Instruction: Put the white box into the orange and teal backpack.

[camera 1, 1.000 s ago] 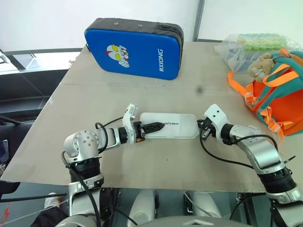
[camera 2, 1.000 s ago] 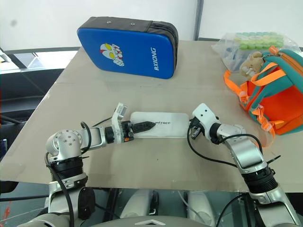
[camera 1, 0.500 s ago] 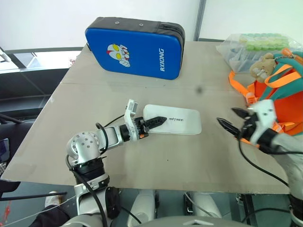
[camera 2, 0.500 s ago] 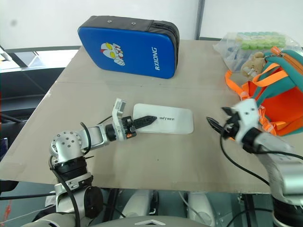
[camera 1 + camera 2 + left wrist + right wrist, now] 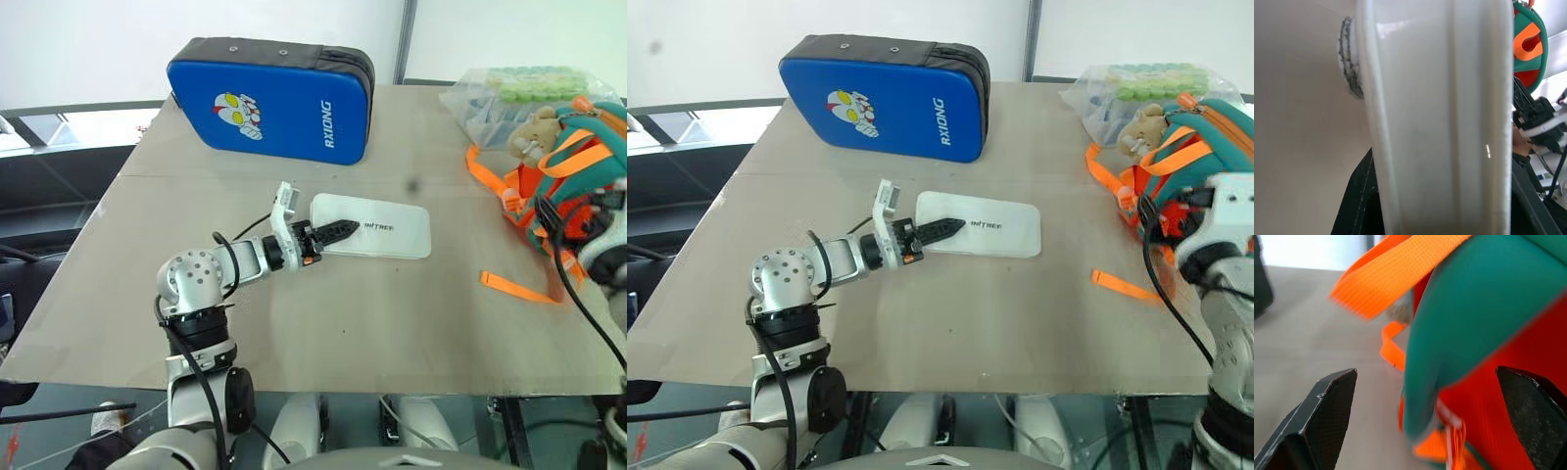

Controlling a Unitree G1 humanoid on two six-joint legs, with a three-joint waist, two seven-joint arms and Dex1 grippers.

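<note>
Left gripper [image 5: 338, 231] reaches forward-right with jaws clamped; right gripper [image 5: 1425, 426] points level, jaws spread wide

a beige table [image 5: 294, 333] stands before a white wall [image 5: 196, 24], with a dark window ledge [image 5: 59, 108] at left.

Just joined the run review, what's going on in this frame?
The left gripper is shut on the near end of the white box, carrying it alone above the table. The right gripper is open right at the orange and teal backpack, which sits at the table's right edge, its fingers spread either side of the teal trim. The box is not in the backpack yet. A blue padded case stands at the far side, with a clear plastic bag behind the backpack.
</note>
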